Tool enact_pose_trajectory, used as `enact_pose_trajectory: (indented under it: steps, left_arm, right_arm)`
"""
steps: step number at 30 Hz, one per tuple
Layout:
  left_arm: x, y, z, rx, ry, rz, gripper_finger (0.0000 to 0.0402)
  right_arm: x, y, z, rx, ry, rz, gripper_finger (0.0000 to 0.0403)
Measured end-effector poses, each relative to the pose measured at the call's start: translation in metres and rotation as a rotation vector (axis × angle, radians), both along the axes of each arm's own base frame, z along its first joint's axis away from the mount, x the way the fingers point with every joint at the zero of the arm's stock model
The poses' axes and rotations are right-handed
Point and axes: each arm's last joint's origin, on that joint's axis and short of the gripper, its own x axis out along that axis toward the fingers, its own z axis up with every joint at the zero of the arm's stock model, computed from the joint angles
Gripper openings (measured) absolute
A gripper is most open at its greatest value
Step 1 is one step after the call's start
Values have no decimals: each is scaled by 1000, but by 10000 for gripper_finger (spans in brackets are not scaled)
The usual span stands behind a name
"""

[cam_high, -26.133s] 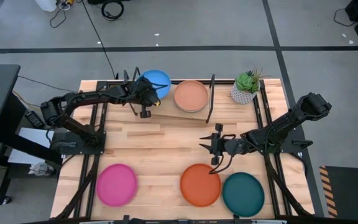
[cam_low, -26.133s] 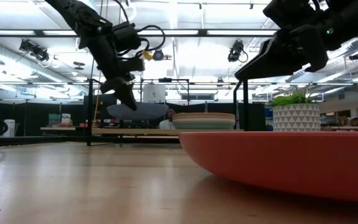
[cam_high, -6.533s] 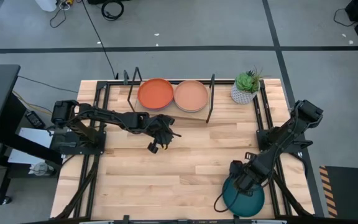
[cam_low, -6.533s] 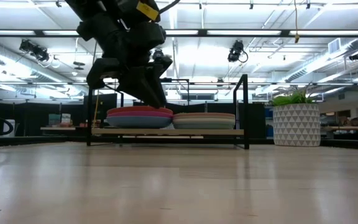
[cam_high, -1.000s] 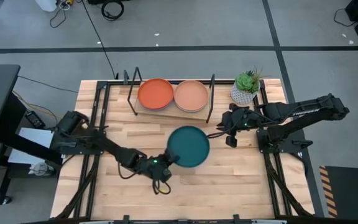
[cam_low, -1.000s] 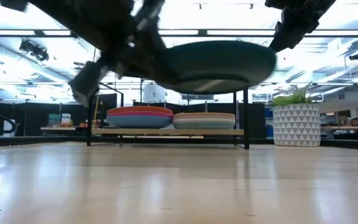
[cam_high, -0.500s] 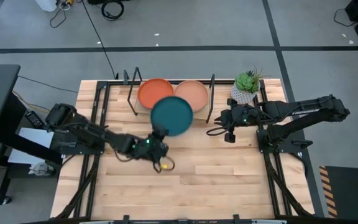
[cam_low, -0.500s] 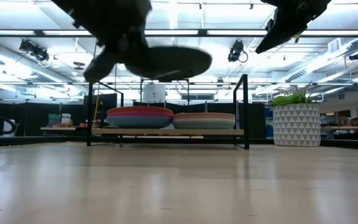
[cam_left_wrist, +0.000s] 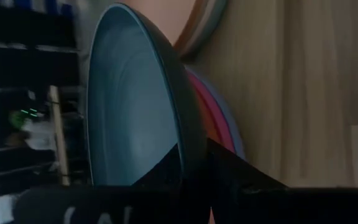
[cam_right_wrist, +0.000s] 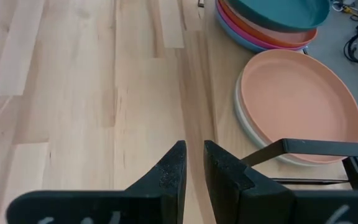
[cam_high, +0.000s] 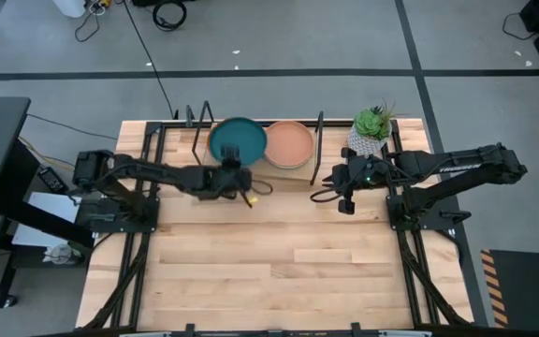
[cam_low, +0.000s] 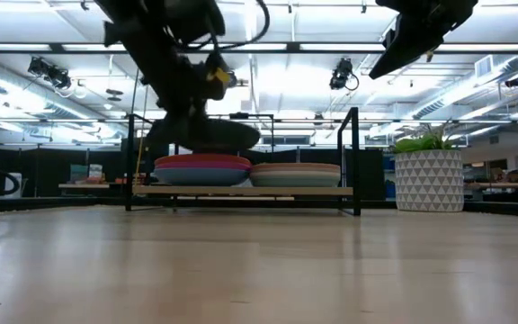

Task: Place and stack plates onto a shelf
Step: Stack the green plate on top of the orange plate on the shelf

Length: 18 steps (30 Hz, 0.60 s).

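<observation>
Left gripper (cam_high: 227, 172) pinches the near rim of the dark teal round plastic plate (cam_high: 238, 141), held just above the left-hand stack on the low pale wooden shelf with black upright rods (cam_high: 318, 150). Advised: level the plate, centre it over the orange plate (cam_low: 203, 159) beneath, lower until seated, then release. Right gripper (cam_high: 343, 194) waits beside the shelf's right end, fingers nearly together and empty.
</observation>
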Motion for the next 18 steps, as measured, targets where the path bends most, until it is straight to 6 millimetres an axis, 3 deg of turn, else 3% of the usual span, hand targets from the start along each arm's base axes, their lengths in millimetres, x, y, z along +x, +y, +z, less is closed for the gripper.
enact_pose_trajectory:
  steps: [7,12,18]
  left_arm:
    - [-4,32,-2,-94,-11,50,46]
    - [-2,37,-1,-127,-48,44,54]
    - [0,33,0,-132,-63,19,99]
  right_arm:
    - [0,0,-1,13,0,2,62]
    - [1,0,-12,15,1,0,62]
    - [1,1,-19,57,3,-26,62]
